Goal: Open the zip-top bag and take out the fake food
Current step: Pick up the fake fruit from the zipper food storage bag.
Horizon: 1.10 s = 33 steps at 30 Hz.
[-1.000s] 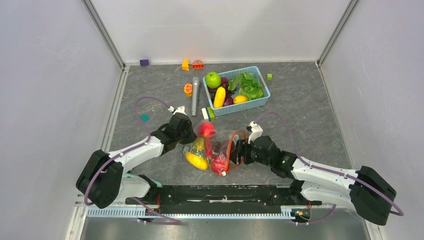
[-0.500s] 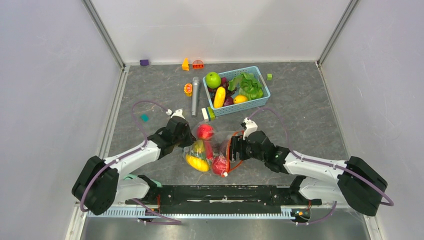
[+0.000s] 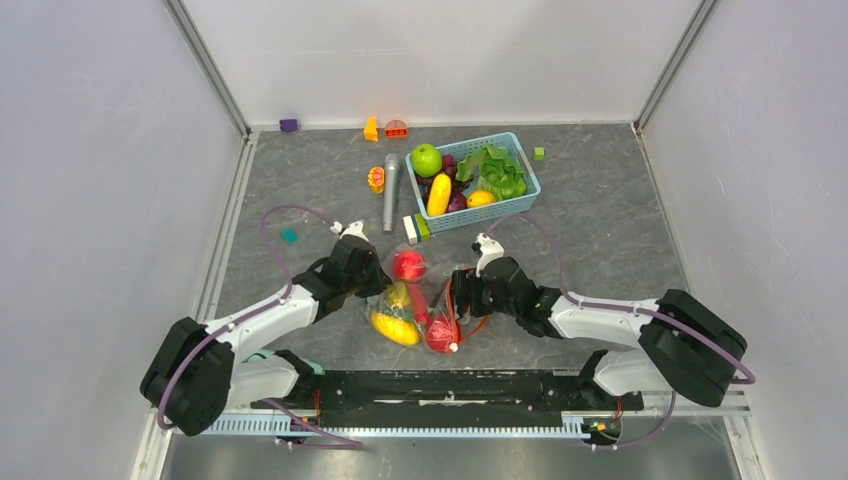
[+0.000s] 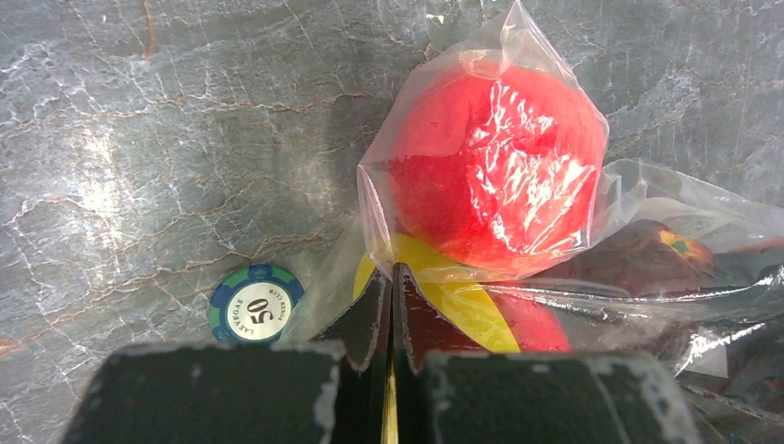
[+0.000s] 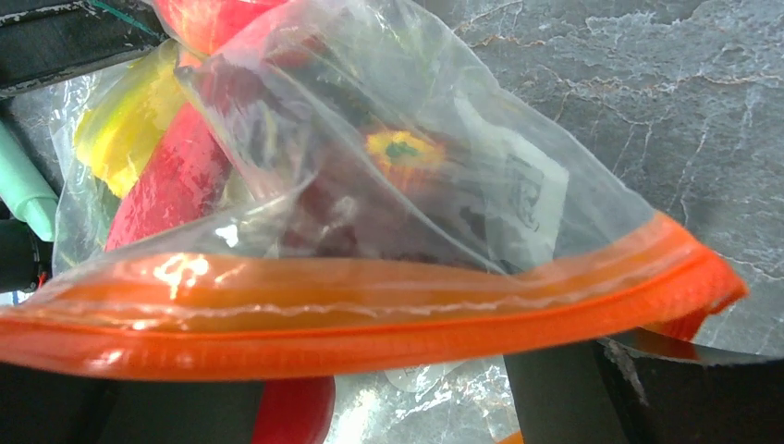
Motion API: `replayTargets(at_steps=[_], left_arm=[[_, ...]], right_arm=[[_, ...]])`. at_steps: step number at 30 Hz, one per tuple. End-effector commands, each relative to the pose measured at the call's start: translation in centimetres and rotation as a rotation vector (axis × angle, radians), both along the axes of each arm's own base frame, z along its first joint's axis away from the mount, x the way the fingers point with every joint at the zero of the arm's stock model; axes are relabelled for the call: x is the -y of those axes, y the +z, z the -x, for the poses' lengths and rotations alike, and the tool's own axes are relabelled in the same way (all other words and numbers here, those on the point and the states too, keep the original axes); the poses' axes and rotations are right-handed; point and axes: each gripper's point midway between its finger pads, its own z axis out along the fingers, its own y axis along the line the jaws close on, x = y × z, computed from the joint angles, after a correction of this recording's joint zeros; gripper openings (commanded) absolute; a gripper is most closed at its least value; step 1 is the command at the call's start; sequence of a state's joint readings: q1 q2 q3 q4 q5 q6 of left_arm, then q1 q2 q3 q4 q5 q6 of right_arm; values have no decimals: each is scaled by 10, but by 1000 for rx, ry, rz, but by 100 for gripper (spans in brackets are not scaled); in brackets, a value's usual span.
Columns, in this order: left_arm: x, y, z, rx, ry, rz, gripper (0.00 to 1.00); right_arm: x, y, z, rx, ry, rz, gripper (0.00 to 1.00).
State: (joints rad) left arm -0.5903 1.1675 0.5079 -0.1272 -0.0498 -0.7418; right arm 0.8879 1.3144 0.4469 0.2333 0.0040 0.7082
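Note:
The zip-top bag [image 3: 425, 300] lies on the grey table between both arms, clear and crinkled, its orange zip strip [image 5: 370, 324] spanning the right wrist view. Through the film I see the fake food: a red round fruit [image 4: 490, 176], a yellow piece [image 4: 462, 310] and a long red piece [image 5: 171, 185]. My left gripper [image 4: 393, 277] is shut, its tips pinching the bag's film just below the red fruit. At the bag's mouth my right gripper [image 5: 370, 393] is open, fingers wide apart, the zip strip crossing in front of them.
A light-blue basket [image 3: 528, 165] with a green apple [image 3: 426, 159], lettuce [image 3: 495, 170] and other produce stands behind the bag. A silver cylinder [image 3: 390, 190] and small toy blocks lie nearby. A poker chip [image 4: 256, 303] sits by the left fingers.
The right arm has reached leftward to the bag's mouth, and its jaws have widened. The left gripper stays shut on the bag and has shifted only slightly.

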Motion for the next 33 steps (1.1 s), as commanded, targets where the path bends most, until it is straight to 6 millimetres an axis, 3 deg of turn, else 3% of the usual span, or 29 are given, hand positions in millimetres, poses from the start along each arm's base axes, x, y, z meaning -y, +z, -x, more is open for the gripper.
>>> replayTargets(at_steps=[1, 7, 16, 33], left_arm=[[0, -6, 12, -42, 1, 23, 2], [0, -4, 11, -35, 3, 28, 2], [-6, 3, 7, -23, 38, 4, 2], [-27, 16, 3, 23, 158, -23, 2]], right_arm=[[-13, 12, -14, 47, 12, -22, 88], [-12, 6, -13, 40, 16, -5, 77], [2, 20, -5, 61, 48, -3, 63], [53, 70, 18, 101, 28, 4, 60]])
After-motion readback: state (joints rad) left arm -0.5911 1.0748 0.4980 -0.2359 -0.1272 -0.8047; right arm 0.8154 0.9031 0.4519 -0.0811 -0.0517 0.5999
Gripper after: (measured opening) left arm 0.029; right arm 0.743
